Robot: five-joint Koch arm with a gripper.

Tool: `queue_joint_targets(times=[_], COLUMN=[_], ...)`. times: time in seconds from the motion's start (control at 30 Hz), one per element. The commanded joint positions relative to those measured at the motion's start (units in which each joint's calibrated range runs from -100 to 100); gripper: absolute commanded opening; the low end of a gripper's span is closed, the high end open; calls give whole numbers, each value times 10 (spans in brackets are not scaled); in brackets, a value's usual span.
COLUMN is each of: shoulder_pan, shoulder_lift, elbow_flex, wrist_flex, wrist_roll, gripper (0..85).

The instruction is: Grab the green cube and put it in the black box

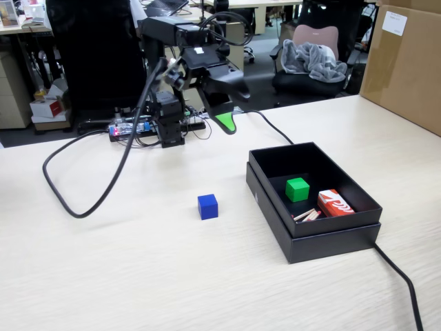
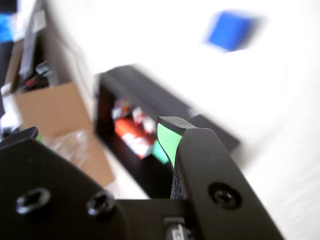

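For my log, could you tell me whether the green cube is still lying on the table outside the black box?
No, the green cube sits inside the black box, beside a red packet.

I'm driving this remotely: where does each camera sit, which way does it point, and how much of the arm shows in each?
Fixed view: stands off the table's near edge, above it, looking across at the arm; whole arm shows, gripper raised, the green cube inside the black box.
Wrist view: rides on the gripper, looking past the jaws, blurred; only the jaws show.
Shared: black box, blue cube, cardboard carton.
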Motion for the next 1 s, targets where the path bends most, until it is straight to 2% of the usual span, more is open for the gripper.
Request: queue_joint_targets(times=[0.0, 0.33, 0.6, 0.8, 0.97], shoulder_pan=[-24, -76, -98, -99, -96], shoulder_lift=[-108, -281, -325, -323, -323], elbow_flex=[-36, -273, -474, -629, -706], wrist_flex=[2, 11, 155, 309, 374], wrist_roll=[-8, -8, -21, -36, -42], gripper=[471, 503, 500, 491, 479])
